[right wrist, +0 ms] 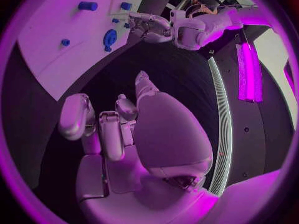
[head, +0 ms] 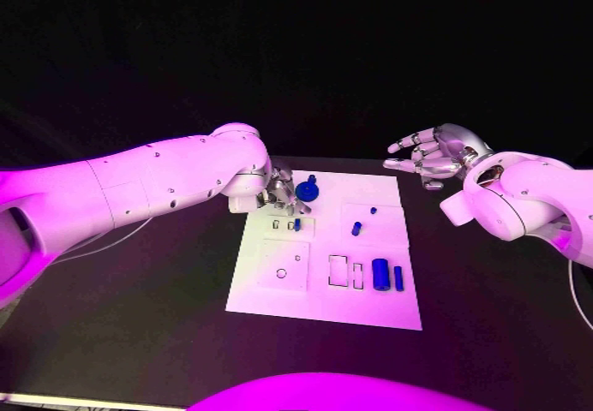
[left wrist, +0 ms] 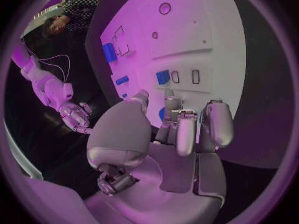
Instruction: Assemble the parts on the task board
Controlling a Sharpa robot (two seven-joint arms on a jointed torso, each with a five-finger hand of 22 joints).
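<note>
The black table [head: 148, 325] carries everything, and the white task board [head: 371, 300] lies flat at its middle, seen from the head camera.

The left arm [head: 136, 193] reaches in over the table and ends at the board's far left corner. The left hand [head: 274, 193] hangs there over the board's edge with its fingers [left wrist: 187, 132] curled downward side by side; from behind the wrist they show nothing between them, though whether the tips touch a part cannot be told.

The right arm [head: 519, 205] stays off the board, beyond its far right corner. The right hand [head: 433, 154] hovers above bare table with its fingers [right wrist: 77, 117] loosely spread and nothing held.

On the board, a round blue part [head: 308, 190] stands just beside the left hand's fingertips, near the far edge. A blue cylinder [head: 380, 274] lies on the board's near right area, with a thinner blue bar [head: 398, 277] just beside it on the right. A small blue peg [head: 356, 228] stands near the board's middle right, and a tiny blue stud [head: 374, 210] sits a little farther back. Another small blue piece [head: 296, 224] stands in a recess near the left hand. Empty outlined recesses [head: 338, 270] lie left of the cylinder.
</note>
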